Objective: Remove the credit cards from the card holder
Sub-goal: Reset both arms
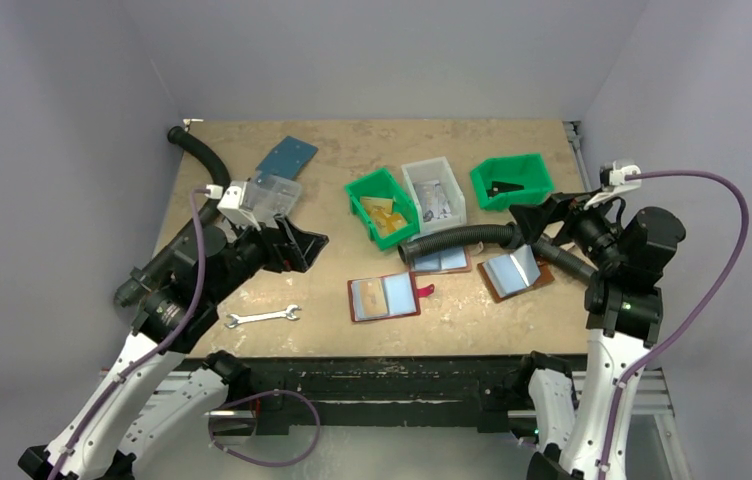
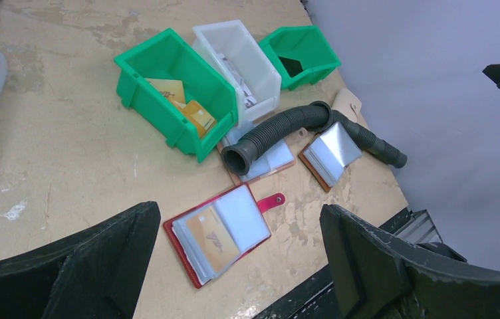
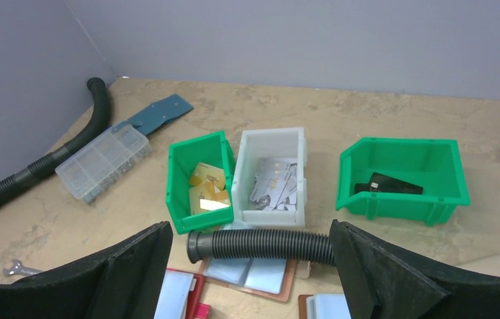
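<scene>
The card holder (image 1: 384,297) lies open on the table near the front edge, dark red with a bright red tab on its right side. In the left wrist view the card holder (image 2: 187,256) shows a tan-orange credit card (image 2: 211,238) in its left pocket and a pale blue-grey pocket (image 2: 242,214) on the right. Only its corner (image 3: 197,282) shows in the right wrist view. My left gripper (image 1: 302,245) (image 2: 239,219) is open and empty, above and to the left of the holder. My right gripper (image 1: 537,228) (image 3: 250,229) is open and empty, above the hose to the right.
A black corrugated hose (image 1: 462,238) lies across a brown folder (image 1: 440,262); a second brown folder (image 1: 514,272) lies to its right. Behind stand a green bin of yellow-orange bits (image 1: 382,205), a white bin (image 1: 433,192) and another green bin (image 1: 510,180). A wrench (image 1: 263,317) lies front left.
</scene>
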Tool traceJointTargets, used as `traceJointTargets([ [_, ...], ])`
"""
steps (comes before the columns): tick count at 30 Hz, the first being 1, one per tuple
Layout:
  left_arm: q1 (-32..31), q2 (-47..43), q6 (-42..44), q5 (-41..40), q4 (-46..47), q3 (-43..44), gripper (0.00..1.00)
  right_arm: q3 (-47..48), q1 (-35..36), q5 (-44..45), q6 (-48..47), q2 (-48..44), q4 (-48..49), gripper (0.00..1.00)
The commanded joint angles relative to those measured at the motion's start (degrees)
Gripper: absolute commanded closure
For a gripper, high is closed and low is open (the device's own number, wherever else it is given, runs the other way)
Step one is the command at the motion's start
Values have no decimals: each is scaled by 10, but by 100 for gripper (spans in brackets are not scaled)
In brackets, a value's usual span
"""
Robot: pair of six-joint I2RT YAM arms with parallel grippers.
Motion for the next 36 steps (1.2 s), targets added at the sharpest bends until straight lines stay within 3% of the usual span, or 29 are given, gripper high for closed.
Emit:
traceJointTargets([
  [1,5,-11,-4,13,15,-1,0,38,0,20,26,-2,-11,1],
  [20,4,13,32,112,163,-101,0,94,-24,-3,-68,50,-88,1],
  [36,4,39,86,157,166,-124,0,86,-72,20,-85,61,-91,1],
])
